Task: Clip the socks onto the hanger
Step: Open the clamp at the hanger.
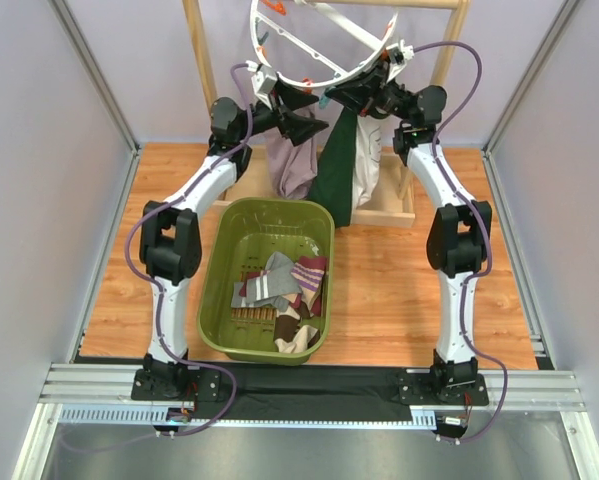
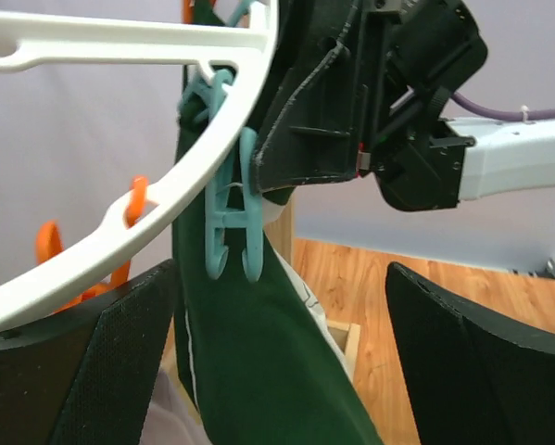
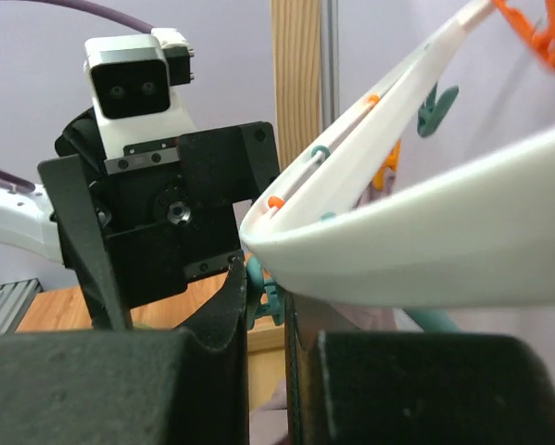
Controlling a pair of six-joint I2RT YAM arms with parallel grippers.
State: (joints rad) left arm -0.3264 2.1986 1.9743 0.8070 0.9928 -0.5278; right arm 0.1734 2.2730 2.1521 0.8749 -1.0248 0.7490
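The white ring hanger [image 1: 314, 45] hangs at the back from the wooden rack. From a teal clip [image 2: 233, 218] on it hangs a dark green sock [image 1: 336, 175], with a lilac-grey sock [image 1: 292, 165] beside it. My left gripper [image 2: 282, 269] stands open, its fingers [image 2: 101, 371] wide on either side of the green sock [image 2: 258, 362] without touching it. My right gripper [image 3: 268, 278] is shut on the teal clip [image 3: 279, 287] just under the ring's rim [image 3: 425, 250]. More socks lie in the basket: a grey striped sock [image 1: 267, 286], a maroon sock [image 1: 312, 271] and an argyle sock [image 1: 293, 337].
The olive-green slotted basket [image 1: 217, 300] sits on the wooden table between the arms. The light wooden rack has posts [image 1: 193, 45] at the back and a base frame [image 1: 394, 208] under the hanging socks. Orange clips [image 2: 47, 243] dangle from the ring. Grey walls close in both sides.
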